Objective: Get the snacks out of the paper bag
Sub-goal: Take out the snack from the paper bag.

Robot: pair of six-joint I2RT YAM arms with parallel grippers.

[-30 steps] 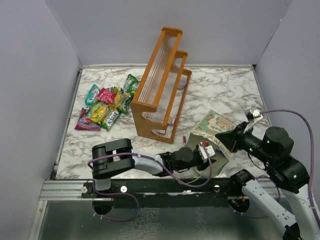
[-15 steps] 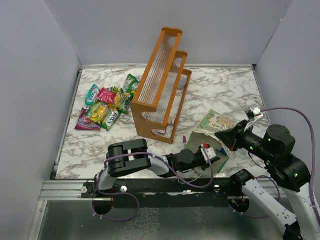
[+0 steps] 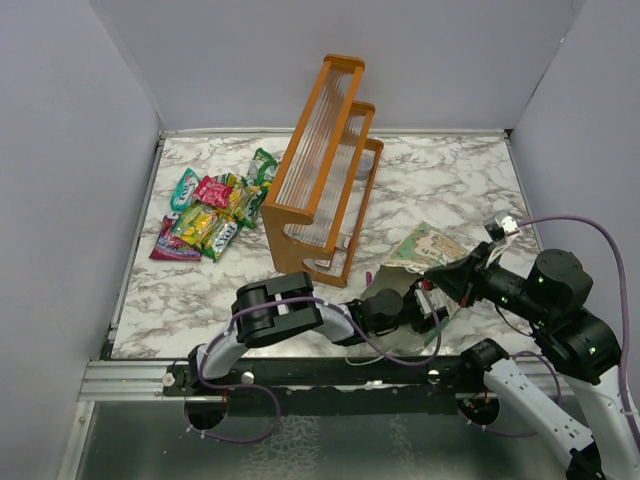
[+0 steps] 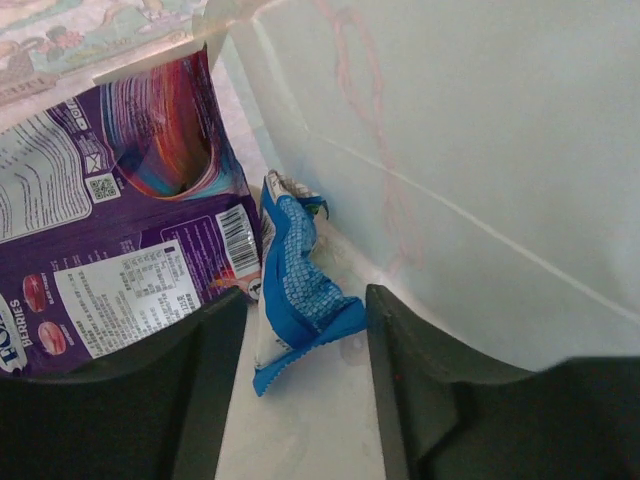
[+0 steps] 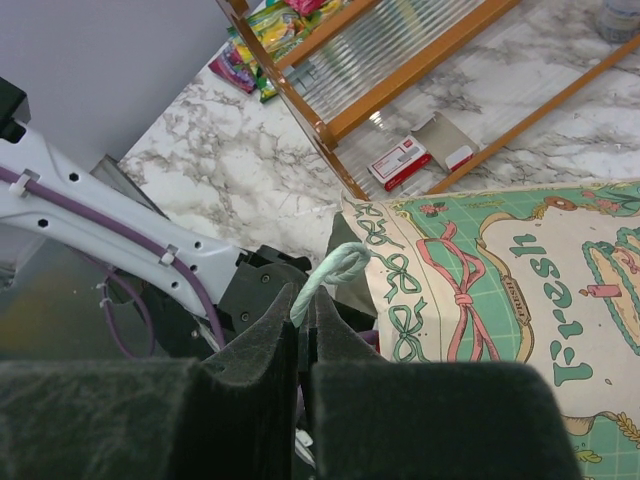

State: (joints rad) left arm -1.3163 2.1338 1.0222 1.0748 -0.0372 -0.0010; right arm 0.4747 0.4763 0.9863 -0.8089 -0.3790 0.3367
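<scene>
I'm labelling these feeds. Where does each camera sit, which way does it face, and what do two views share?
Top external: above and behind the bases, looking down at the table; left arm and right arm meet at the paper bag.
Left wrist: on the left arm, facing into the bag; open left pincer frames a blue packet.
Right wrist: on the right arm, facing the rack across the bag; right pincer shut on the cord handle.
Shared: top and right wrist both show bag and rack.
</scene>
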